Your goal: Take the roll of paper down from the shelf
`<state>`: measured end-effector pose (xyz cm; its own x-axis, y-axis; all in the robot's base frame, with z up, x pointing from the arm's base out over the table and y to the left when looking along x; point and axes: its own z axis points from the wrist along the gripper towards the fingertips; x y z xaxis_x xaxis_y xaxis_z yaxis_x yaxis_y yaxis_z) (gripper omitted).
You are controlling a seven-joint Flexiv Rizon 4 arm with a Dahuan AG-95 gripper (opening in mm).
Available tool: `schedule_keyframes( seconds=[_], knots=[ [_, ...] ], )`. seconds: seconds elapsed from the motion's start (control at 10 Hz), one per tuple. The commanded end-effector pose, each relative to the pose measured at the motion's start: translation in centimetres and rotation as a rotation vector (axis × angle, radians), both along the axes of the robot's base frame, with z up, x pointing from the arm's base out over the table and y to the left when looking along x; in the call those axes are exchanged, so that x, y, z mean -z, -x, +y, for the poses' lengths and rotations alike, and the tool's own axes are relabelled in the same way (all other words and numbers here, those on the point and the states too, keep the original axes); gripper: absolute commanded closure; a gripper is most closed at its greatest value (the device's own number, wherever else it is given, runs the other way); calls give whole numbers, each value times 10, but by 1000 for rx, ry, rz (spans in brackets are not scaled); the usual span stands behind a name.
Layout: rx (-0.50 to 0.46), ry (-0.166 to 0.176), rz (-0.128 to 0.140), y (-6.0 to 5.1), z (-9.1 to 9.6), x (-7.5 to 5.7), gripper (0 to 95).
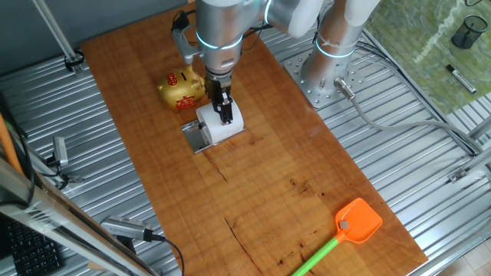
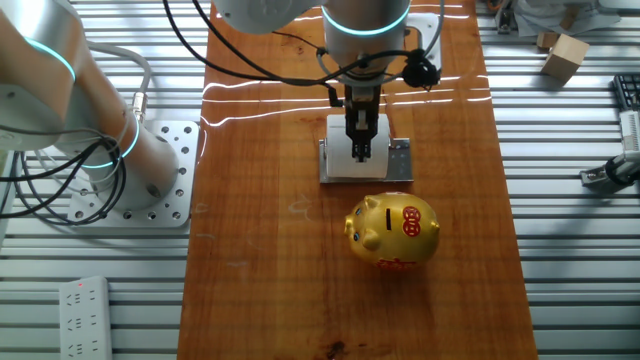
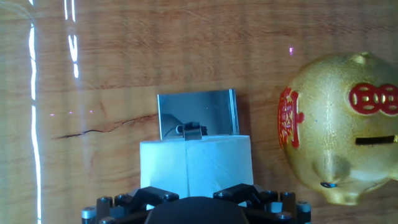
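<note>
Roll of paper (image 1: pixel 221 123) lies on the shelf (image 1: pixel 196 136), long axis horizontal. The tool (image 1: pixel 226 116) hovers over it. Piggy bank (image 1: pixel 182 89) stands nearby.
</note>
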<state>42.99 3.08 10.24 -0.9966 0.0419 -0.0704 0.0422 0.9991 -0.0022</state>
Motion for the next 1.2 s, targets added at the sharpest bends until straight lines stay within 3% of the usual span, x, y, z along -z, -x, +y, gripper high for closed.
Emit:
schedule_keyframes(
  seconds=[0.1, 1.2],
  knots=[
    [1, -1, -5, -1, 0, 2, 0],
    [-15, 1, -26, 7, -2, 17, 0]
  ],
)
